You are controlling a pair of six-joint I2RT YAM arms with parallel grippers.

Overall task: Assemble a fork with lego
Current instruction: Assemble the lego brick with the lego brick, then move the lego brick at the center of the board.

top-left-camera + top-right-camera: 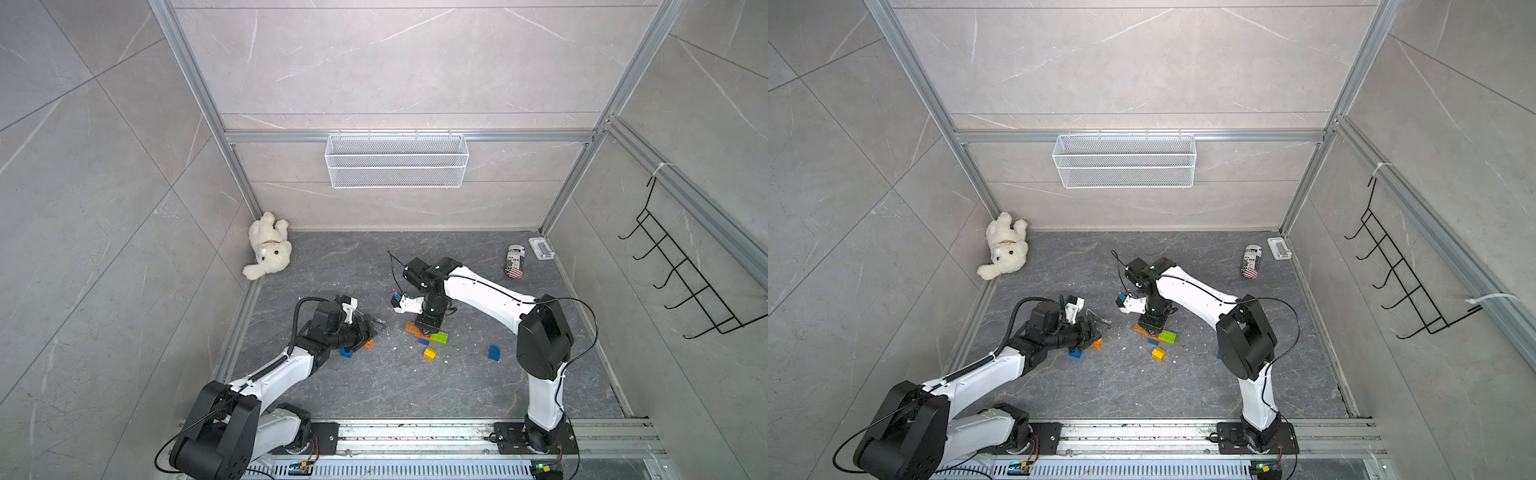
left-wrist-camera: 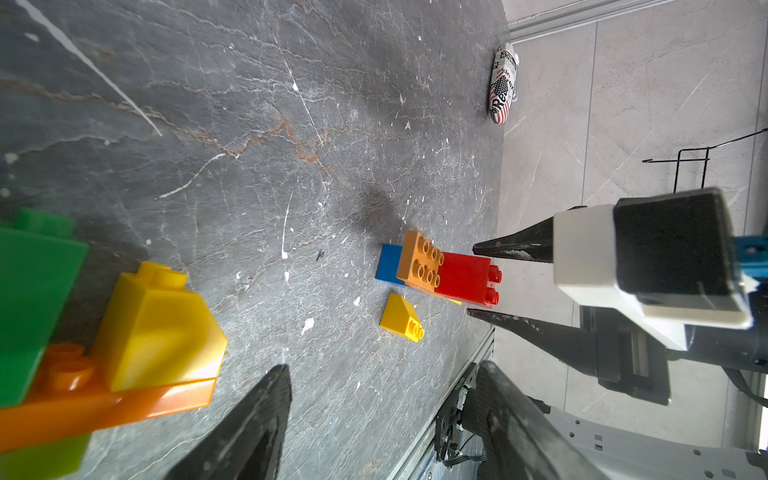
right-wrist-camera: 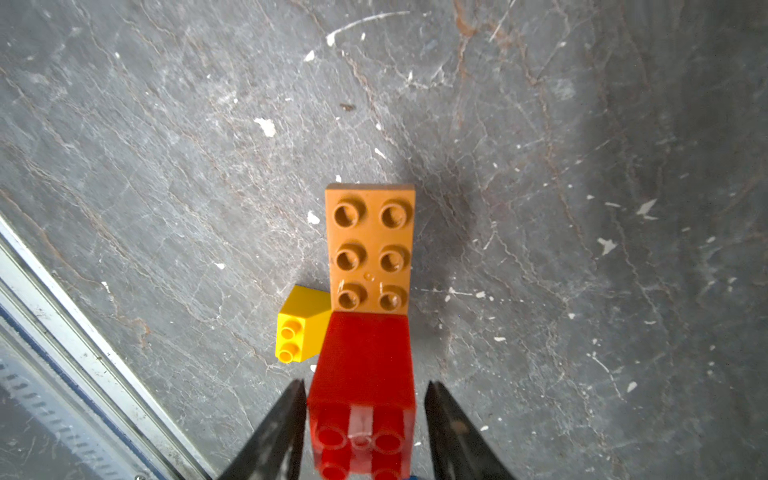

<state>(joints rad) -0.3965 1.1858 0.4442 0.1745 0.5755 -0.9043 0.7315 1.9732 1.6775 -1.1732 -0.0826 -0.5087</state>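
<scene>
Lego lies in two clusters. A red brick (image 3: pixel 365 365) stands on the end of a brown studded plate (image 3: pixel 370 245), with a yellow sloped brick (image 3: pixel 301 328) beside it. My right gripper (image 3: pixel 365 384) straddles the red brick from above, open, with a slim gap at each finger. In a top view this gripper (image 1: pixel 426 331) covers the red brick; lime (image 1: pixel 439 337), blue (image 1: pixel 423 341) and yellow (image 1: pixel 430 353) bricks lie by it. My left gripper (image 2: pixel 382 415) is open and empty, low beside an orange plate (image 2: pixel 104 403) carrying a yellow slope (image 2: pixel 158 324) and a green brick (image 2: pixel 29 307).
A blue sloped brick (image 1: pixel 493 352) lies alone to the right. A teddy bear (image 1: pixel 268 249) sits in the back left corner, with a printed can (image 1: pixel 515 261) at the back right. A wire basket (image 1: pixel 397 160) hangs on the back wall. The arms' rail (image 1: pixel 415 436) runs along the front edge.
</scene>
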